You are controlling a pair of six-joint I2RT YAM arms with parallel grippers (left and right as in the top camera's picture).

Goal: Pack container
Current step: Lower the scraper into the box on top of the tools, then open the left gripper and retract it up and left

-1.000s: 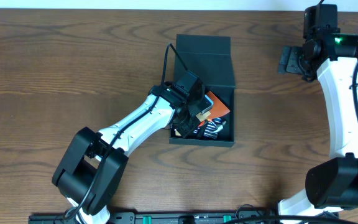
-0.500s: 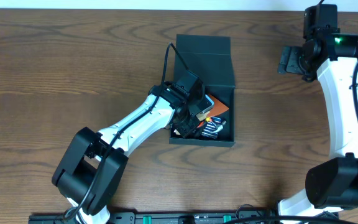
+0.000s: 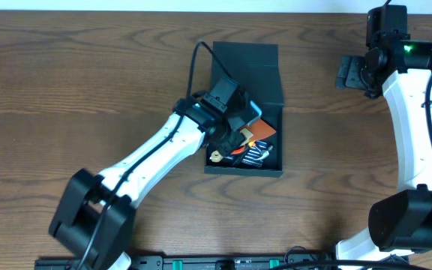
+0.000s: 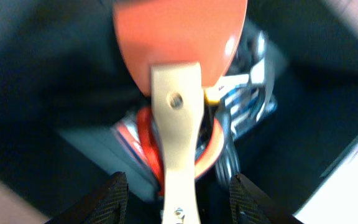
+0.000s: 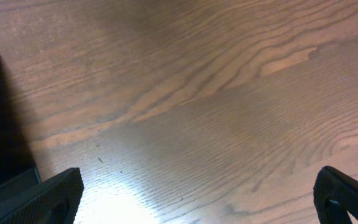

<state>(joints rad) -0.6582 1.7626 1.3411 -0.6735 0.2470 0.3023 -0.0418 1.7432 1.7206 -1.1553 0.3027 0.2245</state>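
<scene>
Left arm [image 3: 152, 150] and right arm [image 3: 413, 112]: white links, black joints. Black cable [image 3: 193, 67] on the left, green light [image 3: 409, 50] on the right; left claw [image 4: 180, 198] black.

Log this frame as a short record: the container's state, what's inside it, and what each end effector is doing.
container: dark teal, flap lid open, on the wooden table
contents: orange spatula and a separate pale wooden piece, lying over silvery metal tools; the rest is unclear
left end effector: open, over the container, fingers either side of the pale wooden piece with gaps showing
right end effector: open, empty, over bare table to the right of the container
</scene>
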